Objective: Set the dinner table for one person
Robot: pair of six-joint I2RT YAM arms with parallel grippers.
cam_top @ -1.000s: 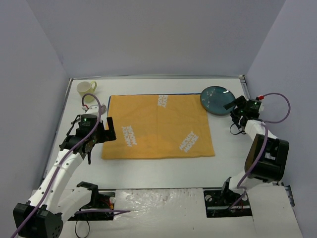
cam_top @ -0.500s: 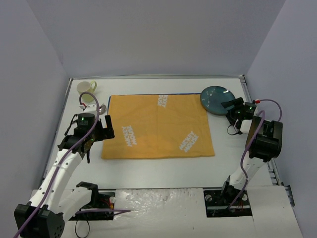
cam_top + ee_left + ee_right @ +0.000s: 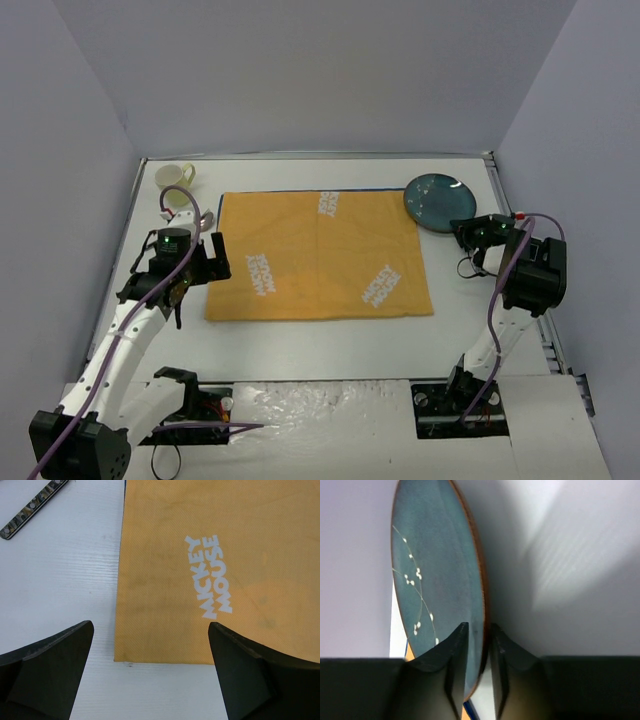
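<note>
Left fingers [image 3: 55, 655]: we see them spread wide, empty, above placemat's [image 3: 225, 555] near left corner.
Right fingers [image 3: 445, 655]: pinching blue plate's [image 3: 440, 580] rim.

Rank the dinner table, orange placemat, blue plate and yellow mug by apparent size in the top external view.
Largest to smallest:
1. dinner table
2. orange placemat
3. blue plate
4. yellow mug

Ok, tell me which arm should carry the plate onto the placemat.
Right. The right gripper has its jaws closed on the plate at its rim. The left gripper hangs open over the placemat, by its near left corner, far from the plate.
</note>
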